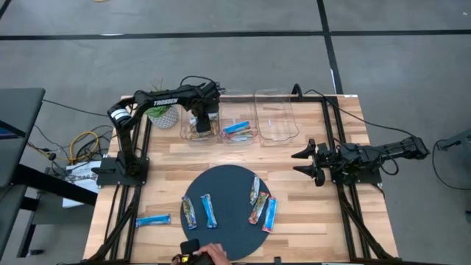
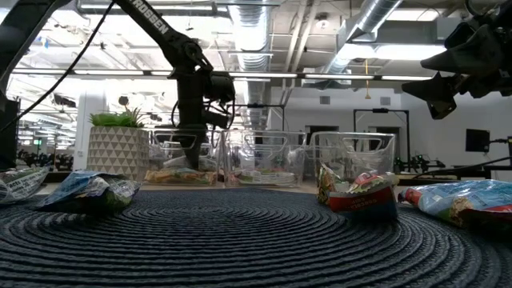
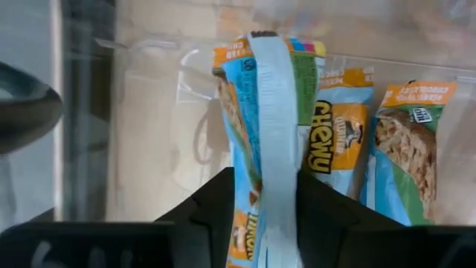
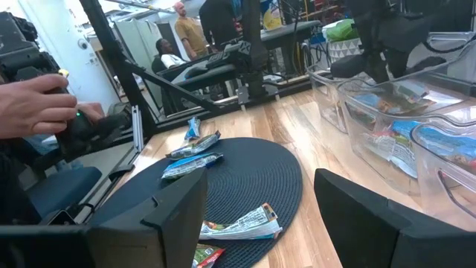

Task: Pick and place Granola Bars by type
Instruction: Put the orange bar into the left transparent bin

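My left gripper (image 1: 200, 121) reaches down into the leftmost clear bin (image 1: 185, 129) at the far side and is shut on a multicoloured granola bar (image 3: 271, 112). Two more bars of that kind (image 3: 338, 141) (image 3: 413, 141) lie in the bin under it. A blue bar (image 1: 237, 129) lies in the middle bin. Several bars (image 1: 210, 210) (image 1: 258, 208) lie flat on the round dark mat (image 1: 228, 184), and one blue bar (image 1: 152, 220) lies on the wood to its left. My right gripper (image 1: 303, 163) waits open at the table's right side. My left gripper has the multicoloured bar between its two fingers (image 3: 216, 205), pinched at the bar's near end (image 3: 268, 201). The fingers come from above, pointing steeply down. The bar stands on edge with its back seam toward the camera and reaches down among the bars in the bin.
A third clear bin (image 1: 274, 121) stands to the right of the other two. A white plant pot (image 1: 162, 114) sits left of the bins. A person's hand (image 1: 213, 254) holds a dark device at the near edge. Bare wood lies between the mat and the bins.
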{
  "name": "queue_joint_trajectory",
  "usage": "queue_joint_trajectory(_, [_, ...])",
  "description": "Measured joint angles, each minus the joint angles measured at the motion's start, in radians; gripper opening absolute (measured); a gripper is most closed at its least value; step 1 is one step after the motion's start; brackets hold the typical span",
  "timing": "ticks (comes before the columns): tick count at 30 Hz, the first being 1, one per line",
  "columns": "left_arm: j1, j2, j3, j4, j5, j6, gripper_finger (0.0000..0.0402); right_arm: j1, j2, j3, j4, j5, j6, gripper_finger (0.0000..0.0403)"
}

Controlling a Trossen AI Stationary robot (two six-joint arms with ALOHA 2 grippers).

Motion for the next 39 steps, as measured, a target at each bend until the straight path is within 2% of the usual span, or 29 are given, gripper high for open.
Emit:
queue_joint_trajectory(6, [0.0, -0.061, 0.0, 0.0, -0.004, -0.005, 0.0122, 0.0, 0.0, 0.0, 0.0, 0.0, 0.0, 0.0244])
queue_joint_trajectory(18, [-0.071, -0.23, 0.0, -0.027, 0.004, -0.184, 0.0122, 0.0, 0.0, 0.0, 0.0, 0.0, 0.0, 0.0244])
queue_joint_trajectory(24, [-0.184, -0.322, 0.0, -0.017, 0.019, -0.278, 0.0122, 0.0, 0.0, 0.0, 0.0, 0.0, 0.0, 0.0244])
queue_joint_trajectory(28, [-0.281, -0.362, 0.0, 0.003, 0.081, -0.305, 0.0122, 0.0, 0.0, 0.0, 0.0, 0.0, 0.0, 0.0244])
queue_joint_trajectory(33, [-0.405, -0.378, 0.0, 0.028, 0.148, -0.335, 0.0122, 0.0, 0.0, 0.0, 0.0, 0.0, 0.0, 0.0244])
queue_joint_trajectory(39, [-0.547, -0.378, 0.0, 0.028, 0.164, -0.403, 0.0122, 0.0, 0.0, 0.0, 0.0, 0.0, 0.0, 0.0244])
